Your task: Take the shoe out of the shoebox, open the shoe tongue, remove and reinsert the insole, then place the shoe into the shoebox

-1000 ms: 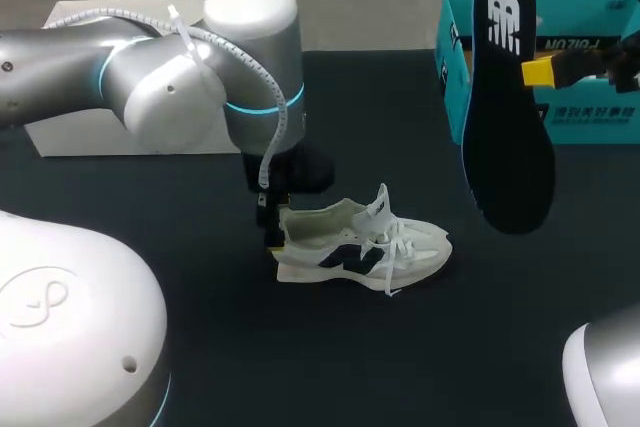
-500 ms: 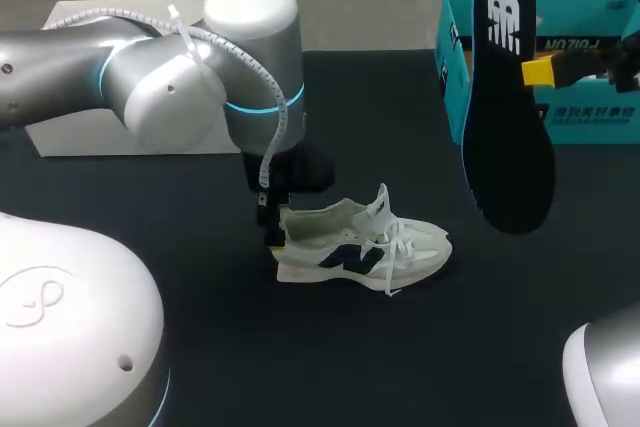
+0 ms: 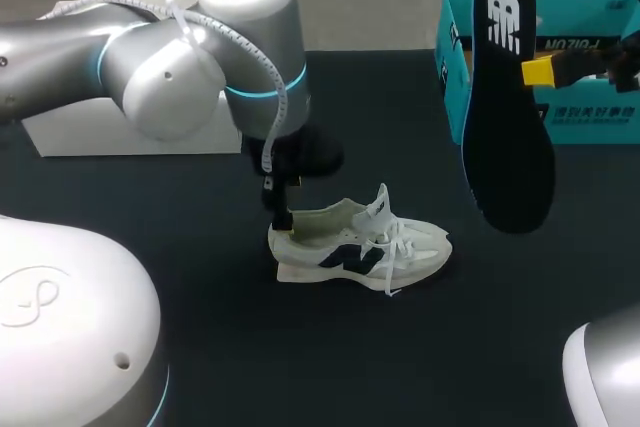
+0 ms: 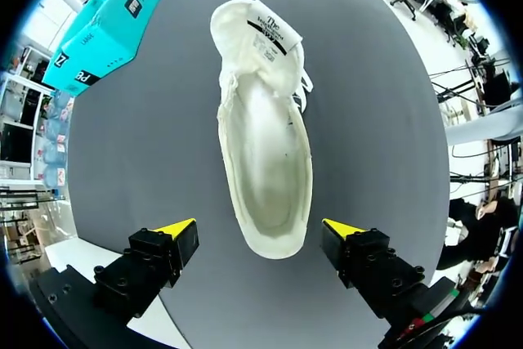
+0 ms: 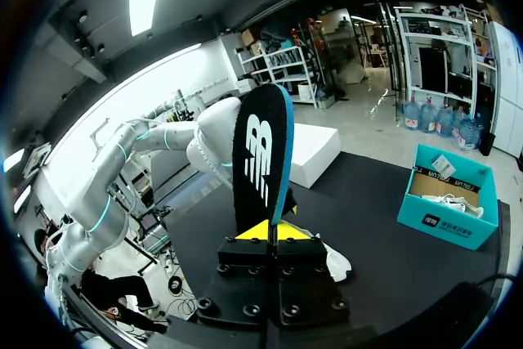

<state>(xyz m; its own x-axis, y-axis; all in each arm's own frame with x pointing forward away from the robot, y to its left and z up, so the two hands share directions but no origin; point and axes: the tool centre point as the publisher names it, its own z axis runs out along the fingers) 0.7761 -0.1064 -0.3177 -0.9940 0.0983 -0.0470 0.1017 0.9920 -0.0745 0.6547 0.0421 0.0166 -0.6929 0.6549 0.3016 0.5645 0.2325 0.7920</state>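
- The shoe (image 3: pixel 360 244) rests on its sole at the centre of the frame on the black table (image 3: pixel 230 337). Its toe points right, its tongue is pulled up and its inside is bare.
- My left gripper (image 4: pixel 260 229) hangs over the heel with its fingers spread wide, and neither one touches it.
- My right gripper (image 5: pixel 270 230) is clenched on the edge of the insole (image 3: pixel 510 127), holding it upright in the air at the upper right.
- The teal shoebox (image 3: pixel 452 87) stands behind the insole at the upper right.

Bright, even light comes from above. The silver left arm (image 3: pixel 170 77) shines with soft white spots on its round joint. The white shoe (image 3: pixel 360 247) looks very bright on the dark desk (image 3: pixel 300 347), a bit greyer inside. The black insole (image 3: pixel 510 137) looks dull.
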